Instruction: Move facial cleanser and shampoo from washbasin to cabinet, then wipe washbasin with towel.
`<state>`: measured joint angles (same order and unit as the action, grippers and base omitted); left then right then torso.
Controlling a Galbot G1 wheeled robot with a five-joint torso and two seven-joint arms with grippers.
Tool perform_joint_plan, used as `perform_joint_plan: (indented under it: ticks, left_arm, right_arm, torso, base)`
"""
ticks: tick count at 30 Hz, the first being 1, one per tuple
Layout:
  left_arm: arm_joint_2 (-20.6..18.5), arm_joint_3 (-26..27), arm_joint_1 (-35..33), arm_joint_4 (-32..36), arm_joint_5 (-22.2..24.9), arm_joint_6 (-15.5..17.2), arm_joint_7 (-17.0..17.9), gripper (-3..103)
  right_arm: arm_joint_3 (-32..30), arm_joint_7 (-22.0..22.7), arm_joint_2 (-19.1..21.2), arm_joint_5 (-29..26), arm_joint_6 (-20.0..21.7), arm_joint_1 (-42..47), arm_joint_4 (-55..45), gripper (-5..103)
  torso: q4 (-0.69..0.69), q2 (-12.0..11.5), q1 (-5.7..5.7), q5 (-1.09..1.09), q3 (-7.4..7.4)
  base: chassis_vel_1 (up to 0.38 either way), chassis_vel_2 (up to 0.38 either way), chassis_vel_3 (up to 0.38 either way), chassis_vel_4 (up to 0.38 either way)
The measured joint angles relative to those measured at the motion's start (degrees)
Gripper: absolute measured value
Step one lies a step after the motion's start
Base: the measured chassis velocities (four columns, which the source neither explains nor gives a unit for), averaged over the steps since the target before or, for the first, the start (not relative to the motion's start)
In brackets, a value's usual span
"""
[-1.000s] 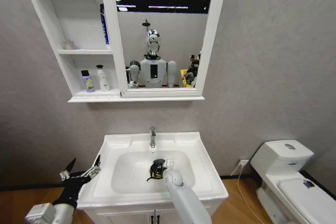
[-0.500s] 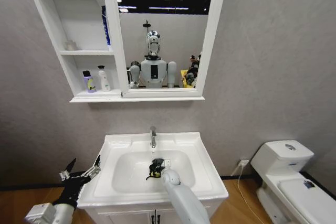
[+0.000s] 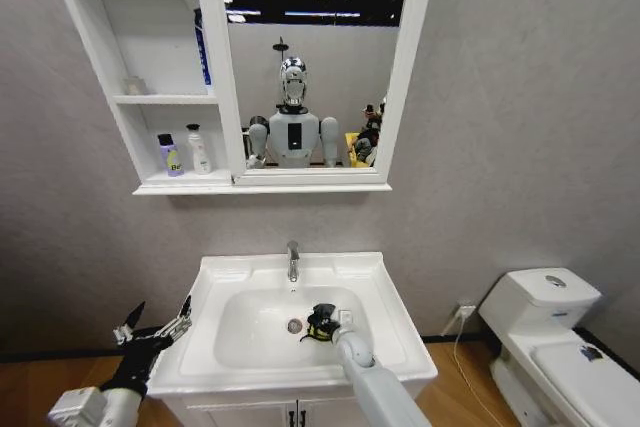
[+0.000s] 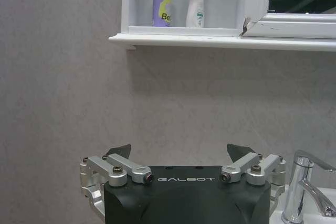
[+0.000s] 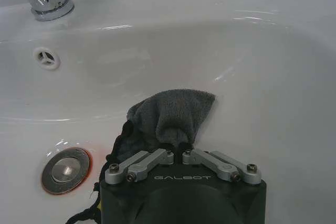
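Right gripper (image 5: 176, 153) | jaws clenched on towel (image 5: 170, 116), pressed into washbasin (image 5: 273, 77) for wiping | left gripper (image 4: 178, 153) released, idle.

This is a bathroom: a white ceramic washbasin (image 3: 300, 322) with a chrome tap (image 3: 292, 260) and round drain (image 5: 66, 163) stands against a grey wall, a white toilet (image 3: 555, 347) sits beside it, and a mirror (image 3: 310, 57) with a white shelved cabinet (image 3: 150, 67) holding toiletry bottles (image 3: 185, 152) hangs above.
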<state>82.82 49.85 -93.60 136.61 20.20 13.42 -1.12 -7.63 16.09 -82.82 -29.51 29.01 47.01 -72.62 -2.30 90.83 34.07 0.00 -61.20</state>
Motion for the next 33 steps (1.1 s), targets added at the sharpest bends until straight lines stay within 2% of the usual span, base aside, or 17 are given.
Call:
perform_joint_plan:
  ticks: [5, 14, 33]
  left_arm:
    - [0.0, 0.0, 0.0, 0.0, 0.0, 0.0, 0.0, 100]
    - [0.0, 0.0, 0.0, 0.0, 0.0, 0.0, 0.0, 100]
    - [0.0, 0.0, 0.0, 0.0, 0.0, 0.0, 0.0, 100]
  right_arm:
    - [0.5, 0.2, -1.2, 0.1, 0.1, -1.2, 1.6, 2]
    - [4.7, -1.4, -5.3, 1.6, -0.9, -4.2, 7.3, 2]
    - [8.2, -4.2, -9.3, 2.9, -3.8, -7.6, 13.2, 2]
  torso:
    - [-0.04, 0.0, 0.00, -0.04, 0.00]
    - [0.01, 0.0, 0.00, -0.01, 0.00]
    - [0.01, 0.0, 0.00, -0.01, 0.00]
  base:
    - [0.000, 0.000, 0.000, 0.000]
    - [0.000, 0.000, 0.000, 0.000]
    - [0.000, 0.000, 0.000, 0.000]
